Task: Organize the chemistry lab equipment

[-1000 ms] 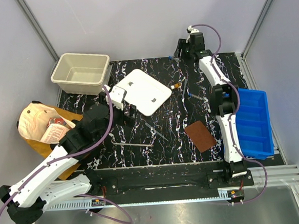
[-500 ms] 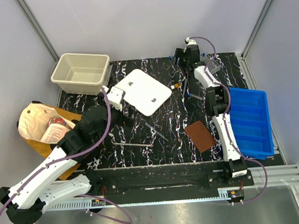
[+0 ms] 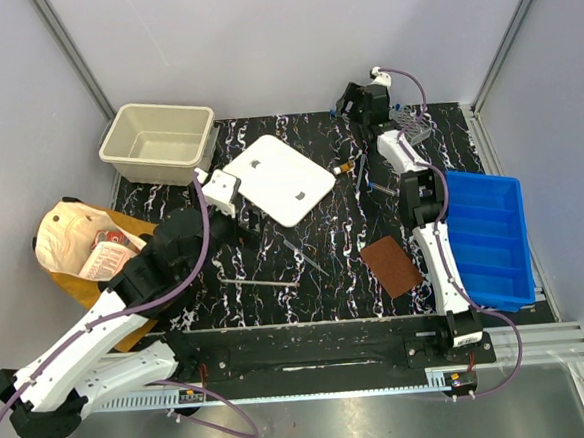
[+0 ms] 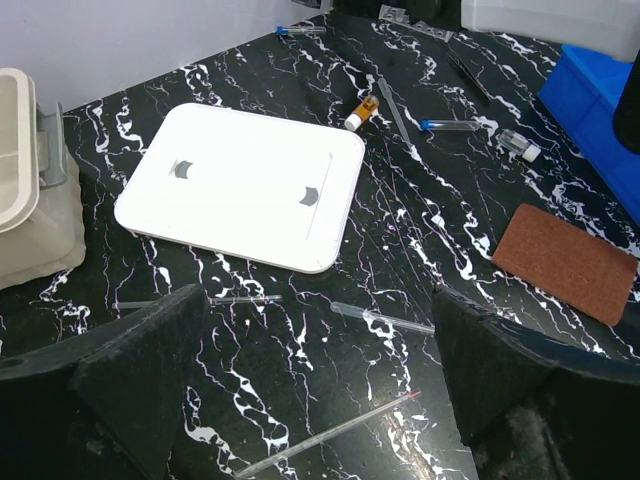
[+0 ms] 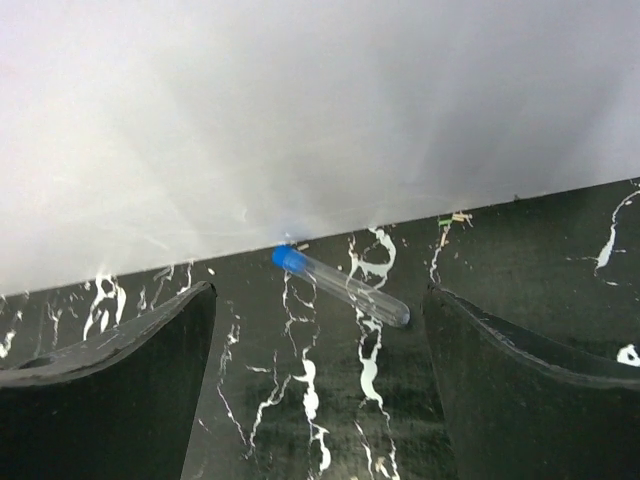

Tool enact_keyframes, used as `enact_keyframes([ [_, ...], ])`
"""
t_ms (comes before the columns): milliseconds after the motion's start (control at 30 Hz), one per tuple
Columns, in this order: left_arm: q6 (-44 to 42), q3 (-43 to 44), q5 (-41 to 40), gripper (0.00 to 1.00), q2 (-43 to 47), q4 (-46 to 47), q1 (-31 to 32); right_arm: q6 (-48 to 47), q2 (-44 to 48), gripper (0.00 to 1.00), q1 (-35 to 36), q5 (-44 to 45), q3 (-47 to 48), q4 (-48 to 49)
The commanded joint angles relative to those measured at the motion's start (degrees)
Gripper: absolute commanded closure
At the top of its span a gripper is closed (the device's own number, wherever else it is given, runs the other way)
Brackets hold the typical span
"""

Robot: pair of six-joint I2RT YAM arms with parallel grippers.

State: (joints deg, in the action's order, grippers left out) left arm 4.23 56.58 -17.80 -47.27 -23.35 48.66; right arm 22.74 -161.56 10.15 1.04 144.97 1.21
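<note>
We are hovering our left tool (image 4: 320,345) just on the near side of the white lid (image 4: 240,185), its fingers spread wide and gripping nothing. Our right tool (image 5: 318,345) is reaching well beyond the lid's far right corner, at the back edge of the tabletop (image 4: 420,230), its fingers likewise standing apart. A blue-capped tube (image 5: 340,285) is lying flat between them, touched by neither.

The other equipment is lying scattered around the lid. An orange-tipped vial (image 4: 362,110) is sitting just off its right corner, with a grey stick (image 4: 396,105), a second capped tube (image 4: 452,125) and a small clear vial (image 4: 520,146) further right of it. Two slim clear pipettes (image 4: 385,319) are resting just beside the lid's near edge, and the long thin rod (image 4: 325,435) is lying nearer to us again. The tube rack (image 3: 413,128) is standing well to the lid's right. A brown pad (image 4: 565,262) is lying right of the lid, a blue bin (image 3: 494,240) beyond that, and a beige tub (image 3: 156,140) left of the lid.
</note>
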Motion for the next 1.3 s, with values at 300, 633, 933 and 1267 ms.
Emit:
enact_keyframes([
  [300,0.8,-0.2,1.5,0.01,1.6,3.4,-0.3,13.6,-5.2,0.15,1.0,7.5,5.9,6.0],
  [633,0.8,-0.2,1.5,0.01,2.6,3.7,-0.3,17.1,-6.2,0.15,0.9,8.4,6.7,5.6],
  [933,1.0,-0.3,1.5,0.01,3.1,3.6,-0.3,17.4,-6.6,0.17,0.9,6.4,7.3,5.0],
  [1267,1.1,-0.6,1.6,0.01,3.3,3.9,-0.3,20.5,-7.7,0.19,0.8,6.6,8.4,4.2],
])
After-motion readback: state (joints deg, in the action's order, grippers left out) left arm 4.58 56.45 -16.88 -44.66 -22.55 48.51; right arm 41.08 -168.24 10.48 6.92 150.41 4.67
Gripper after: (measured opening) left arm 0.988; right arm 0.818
